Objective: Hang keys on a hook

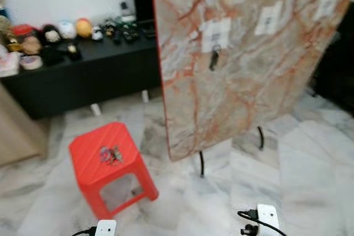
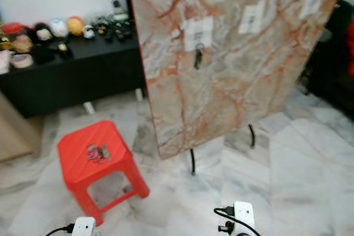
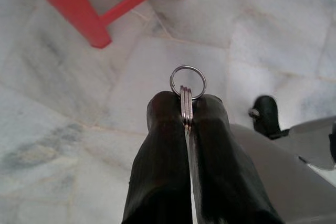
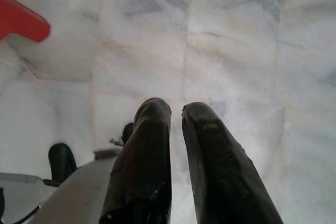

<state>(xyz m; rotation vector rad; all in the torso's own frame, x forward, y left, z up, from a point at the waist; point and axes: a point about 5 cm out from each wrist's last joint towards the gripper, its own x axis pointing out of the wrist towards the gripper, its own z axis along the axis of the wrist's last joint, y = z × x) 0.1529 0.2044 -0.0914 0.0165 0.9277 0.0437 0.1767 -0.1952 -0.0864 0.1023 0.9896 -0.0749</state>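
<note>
Well above the floor, my left gripper [image 3: 187, 109] is clamped on the keys [image 3: 187, 94], ring poking out past the tips; the right gripper [image 4: 176, 116] hangs slightly parted, holding nothing. Free hooks [image 1: 269, 19] sit at about one o'clock on the board [image 1: 243, 75]. I'd step closer, lift, keep the ring square to the hook.

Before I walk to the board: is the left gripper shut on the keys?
Shut. The left gripper pinches the key ring between its fingers, the loop sticking out past the tips.
</note>
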